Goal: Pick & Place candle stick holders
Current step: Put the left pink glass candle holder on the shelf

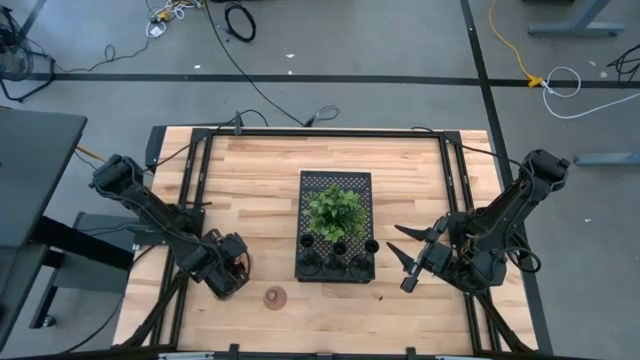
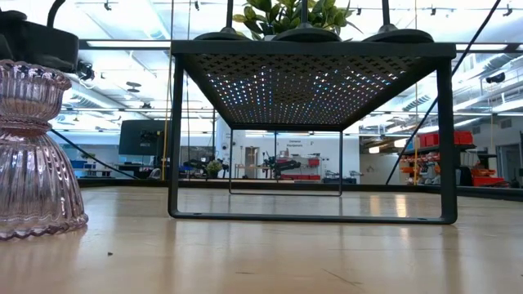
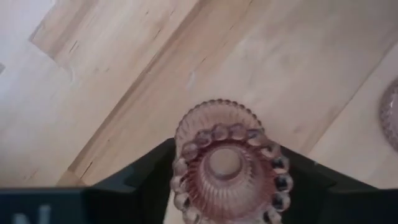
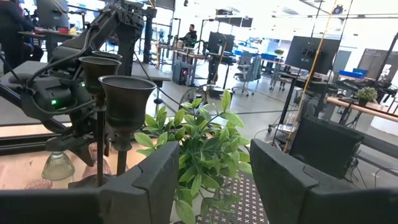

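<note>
While the left gripper (image 1: pixel 228 272) is seen at lower left of the high view, pinched around a pink glass holder (image 3: pixel 225 167), a second pink holder (image 1: pixel 274 296) lies just right of it; black holders (image 1: pixel 339 249) stand on the central tray (image 1: pixel 335 182); the right gripper (image 1: pixel 408 258) is held spread at right

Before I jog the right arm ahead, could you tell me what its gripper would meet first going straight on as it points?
Probably the black candle holders on the tray, just before the plant. The right gripper, jaws open, points at them; depth is uncertain.
</note>
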Controlling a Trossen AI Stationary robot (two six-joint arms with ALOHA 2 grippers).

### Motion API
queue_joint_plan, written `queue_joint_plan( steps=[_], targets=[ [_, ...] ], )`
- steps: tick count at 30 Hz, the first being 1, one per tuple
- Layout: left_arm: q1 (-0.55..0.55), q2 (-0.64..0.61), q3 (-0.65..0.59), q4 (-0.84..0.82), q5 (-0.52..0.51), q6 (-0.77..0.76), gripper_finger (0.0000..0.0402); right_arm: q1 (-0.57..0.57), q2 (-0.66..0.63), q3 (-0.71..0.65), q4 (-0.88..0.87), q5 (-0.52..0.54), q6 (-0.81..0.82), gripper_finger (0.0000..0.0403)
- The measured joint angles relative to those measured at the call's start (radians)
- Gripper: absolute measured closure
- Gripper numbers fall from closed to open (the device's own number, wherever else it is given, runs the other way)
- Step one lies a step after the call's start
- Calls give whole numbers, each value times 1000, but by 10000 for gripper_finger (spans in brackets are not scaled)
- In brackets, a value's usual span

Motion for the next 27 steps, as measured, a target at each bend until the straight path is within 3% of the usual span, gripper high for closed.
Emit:
queue_joint_plan(
  steps=[5, 18, 27],
  targets=[
    [0, -2, 2, 3, -12, 1, 248, -8, 0, 0, 0, 0, 0, 202],
    [1, -22, 1, -13, 11, 7, 248, -14, 0, 0, -14, -1, 5, 202],
    [40, -67, 179, -307, -98, 87, 248, -14, 0, 0, -15, 1, 8, 202]
  ],
)
